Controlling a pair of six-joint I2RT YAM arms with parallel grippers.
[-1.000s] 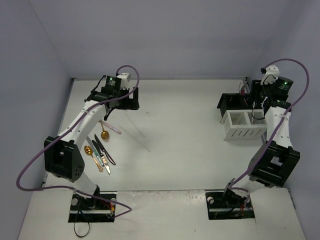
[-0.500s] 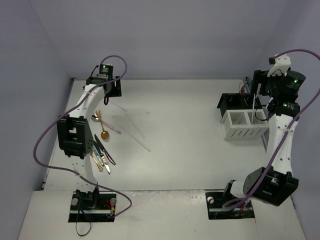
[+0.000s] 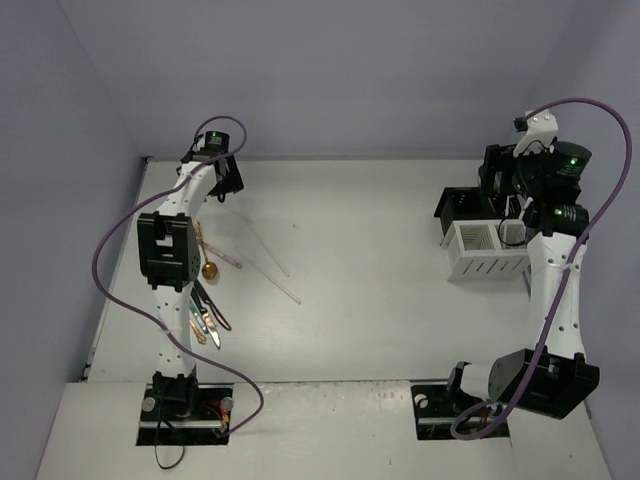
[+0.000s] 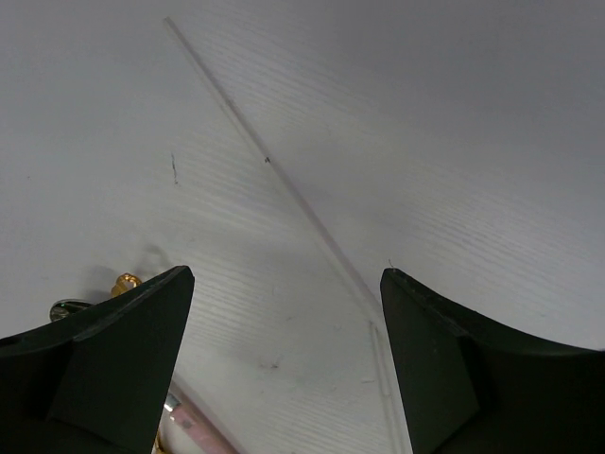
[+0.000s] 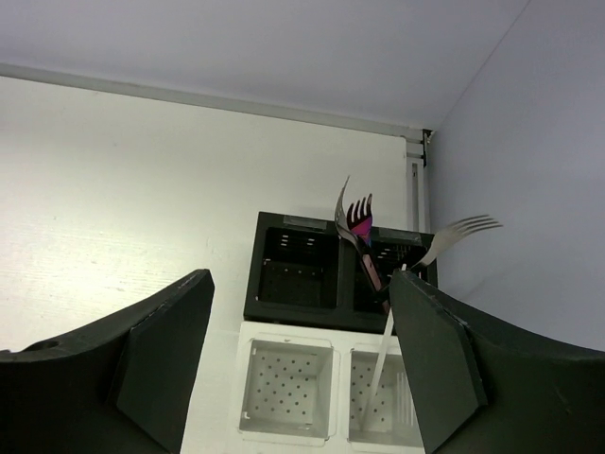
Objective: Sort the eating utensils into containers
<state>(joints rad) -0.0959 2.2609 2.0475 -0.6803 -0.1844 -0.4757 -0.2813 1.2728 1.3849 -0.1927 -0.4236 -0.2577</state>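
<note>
left gripper [image 4: 285, 284]: stretched far out, tilted down over pale stick [image 4: 284, 184], spread, empty | right gripper [image 5: 301, 284]: high above containers [image 5: 340, 378], spread, empty | forks [image 5: 363, 222] upright in black bin [image 5: 299, 316]

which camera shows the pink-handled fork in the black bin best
Right wrist view: the pink-handled fork stands clear in the black bin's right compartment. Top external hides it behind the right arm; left wrist misses it.
</note>
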